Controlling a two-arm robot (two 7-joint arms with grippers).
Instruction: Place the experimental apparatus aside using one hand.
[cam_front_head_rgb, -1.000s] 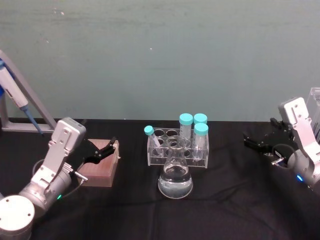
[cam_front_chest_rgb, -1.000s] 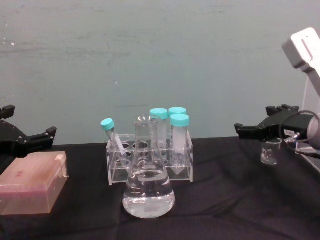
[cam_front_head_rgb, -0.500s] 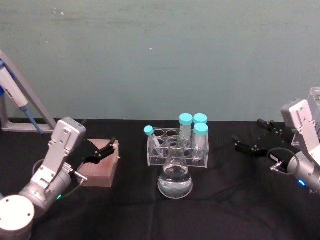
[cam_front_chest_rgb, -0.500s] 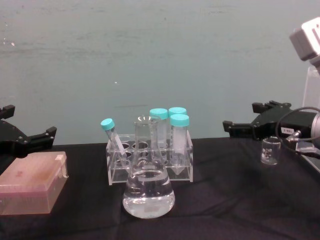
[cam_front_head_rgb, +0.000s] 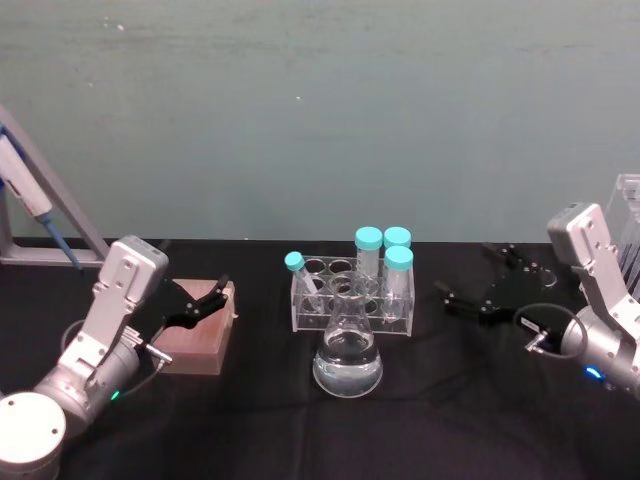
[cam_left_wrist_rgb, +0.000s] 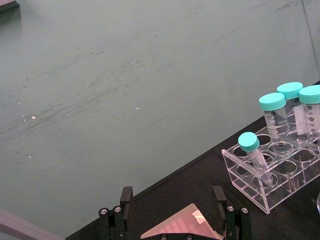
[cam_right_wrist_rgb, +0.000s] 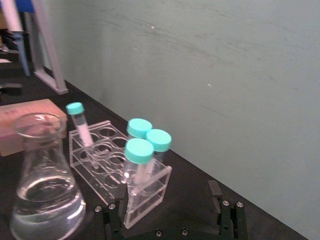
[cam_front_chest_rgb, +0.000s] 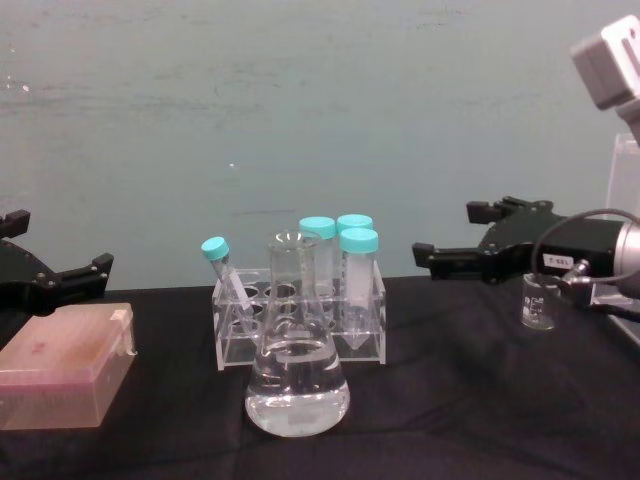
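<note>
**Head view: one flask, four capped tubes, two open claws**

On the black-covered table (cam_front_head_rgb: 450, 420), a single clear glass conical flask (cam_front_head_rgb: 348, 352), holding clear liquid to about a third of its height, stands at the middle, just in front of one clear acrylic tube rack (cam_front_head_rgb: 305, 312). The rack carries four tubes with turquoise caps: three wide upright tubes (cam_front_head_rgb: 399, 280) grouped at its right end, and one slim leaning tube (cam_front_head_rgb: 299, 274) at its left end.

The black two-fingered right gripper (cam_front_head_rgb: 462, 270) hangs above the table to the right of the rack. Its fingers are spread wide and point towards the rack, with nothing between them. From the chest view, one small empty glass beaker (cam_front_chest_rgb: 537, 303) stands on the cloth below that arm's wrist, and a tall clear acrylic stand (cam_front_head_rgb: 628, 215) rises at the table's right edge.

At the left, the black left gripper (cam_front_head_rgb: 218, 297) is also spread and empty above one pinkish-brown rectangular box (cam_front_head_rgb: 200, 335). Behind it, a grey metal frame (cam_front_head_rgb: 60, 205) holds one blue-and-white pipette (cam_front_head_rgb: 28, 190).
</note>
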